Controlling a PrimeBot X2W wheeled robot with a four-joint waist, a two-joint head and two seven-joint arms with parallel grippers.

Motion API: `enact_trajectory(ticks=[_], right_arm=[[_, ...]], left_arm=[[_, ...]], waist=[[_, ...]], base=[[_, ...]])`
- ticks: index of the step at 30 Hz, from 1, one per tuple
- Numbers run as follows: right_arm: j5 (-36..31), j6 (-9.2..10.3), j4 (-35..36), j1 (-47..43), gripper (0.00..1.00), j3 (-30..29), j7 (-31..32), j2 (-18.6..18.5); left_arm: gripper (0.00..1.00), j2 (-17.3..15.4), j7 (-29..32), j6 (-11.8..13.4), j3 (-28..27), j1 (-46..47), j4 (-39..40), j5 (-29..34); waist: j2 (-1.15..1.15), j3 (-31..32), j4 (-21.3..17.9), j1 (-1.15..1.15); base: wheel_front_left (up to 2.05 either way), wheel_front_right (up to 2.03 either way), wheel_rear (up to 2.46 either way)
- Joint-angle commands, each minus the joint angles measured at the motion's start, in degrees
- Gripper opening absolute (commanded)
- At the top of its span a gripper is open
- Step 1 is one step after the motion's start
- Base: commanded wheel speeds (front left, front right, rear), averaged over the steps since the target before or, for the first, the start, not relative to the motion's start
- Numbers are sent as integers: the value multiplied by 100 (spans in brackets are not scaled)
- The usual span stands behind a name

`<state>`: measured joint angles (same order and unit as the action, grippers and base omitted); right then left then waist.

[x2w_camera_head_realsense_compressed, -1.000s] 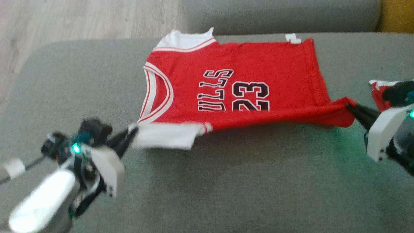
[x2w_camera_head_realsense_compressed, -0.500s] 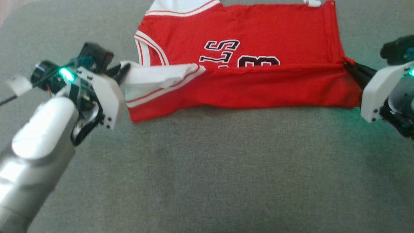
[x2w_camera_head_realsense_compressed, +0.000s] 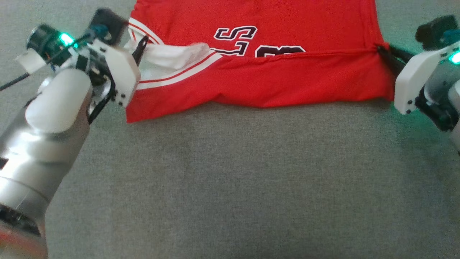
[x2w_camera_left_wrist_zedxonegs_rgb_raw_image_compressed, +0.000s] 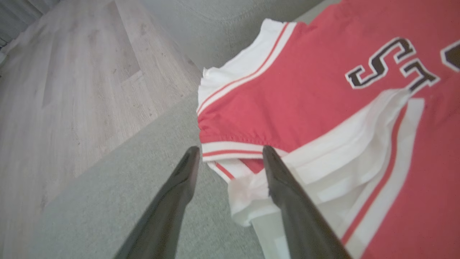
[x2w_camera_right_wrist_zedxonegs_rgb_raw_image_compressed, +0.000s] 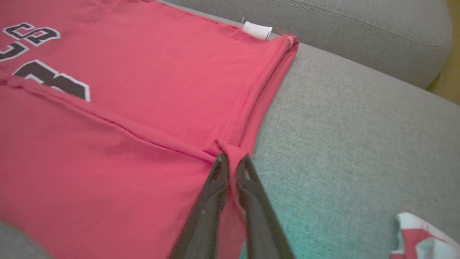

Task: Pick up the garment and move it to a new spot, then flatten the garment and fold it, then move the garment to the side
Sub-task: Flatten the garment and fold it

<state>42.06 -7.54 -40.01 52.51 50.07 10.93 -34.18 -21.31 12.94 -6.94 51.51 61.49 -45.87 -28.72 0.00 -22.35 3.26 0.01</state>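
Half folded, so keep edges of the jersey (x2w_camera_head_realsense_compressed: pixel 287 79) level: with left hand (x2w_camera_left_wrist_zedxonegs_rgb_raw_image_compressed: pixel 230 154) spread beside the white shoulder (x2w_camera_left_wrist_zedxonegs_rgb_raw_image_compressed: pixel 341 144), lower right hand (x2w_camera_right_wrist_zedxonegs_rgb_raw_image_compressed: pixel 233 160), pinching the red hem corner (x2w_camera_right_wrist_zedxonegs_rgb_raw_image_compressed: pixel 228 147), before letting go.

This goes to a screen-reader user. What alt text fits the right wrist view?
The right tool pinches a corner of the red jersey, which lies folded on a grey sofa. A white label sticks out at its far corner.
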Motion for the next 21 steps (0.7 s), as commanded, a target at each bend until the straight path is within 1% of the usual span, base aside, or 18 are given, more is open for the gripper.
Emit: enact_trajectory(ticks=[1,3,5,7,10,13,15,17,19,21], right_arm=[[-53,5,18,107,100,-24,-120,-24],[-87,5,-165,175,100,-99,-337,65],[63,5,-395,195,100,-363,-584,235],[207,5,-515,202,100,-619,-936,412],[76,5,-674,208,100,-895,-1656,570],[178,5,-899,63,100,-1395,-2276,832],[101,5,-947,-73,100,-1696,-2504,941],[-169,5,-865,-231,100,-2043,-2579,999],[-544,5,-425,-490,100,-2729,-2587,1094],[-1043,5,133,-975,100,-3473,-2589,1294]], left_arm=[[100,-144,-197,91,-258,383,21,26],[100,-22,-668,304,-367,488,-176,57],[100,67,-1076,651,-465,563,-416,124],[100,207,-1528,912,-698,566,-586,-14],[100,406,-2275,1091,-1107,476,-711,-351],[100,563,-2699,1182,-1466,289,-659,-613],[100,593,-2776,1317,-1577,88,-495,-557],[100,611,-2788,1474,-1849,-206,-23,-503],[100,601,-2790,1640,-2153,-670,548,-377],[100,617,-2791,1784,-2490,-1218,1169,-218]], waist=[[0,-12,3,-1],[0,-7,19,-1],[0,30,52,-1],[0,102,89,-1],[0,255,141,-1],[0,471,217,-1],[0,637,278,-1],[0,775,310,-1],[0,910,320,-1],[0,1042,327,-1]], base=[[0,0,0],[0,0,0],[0,0,0],[0,0,0],[0,0,0],[0,0,0],[0,0,0],[0,0,0],[0,0,0],[0,0,0]])
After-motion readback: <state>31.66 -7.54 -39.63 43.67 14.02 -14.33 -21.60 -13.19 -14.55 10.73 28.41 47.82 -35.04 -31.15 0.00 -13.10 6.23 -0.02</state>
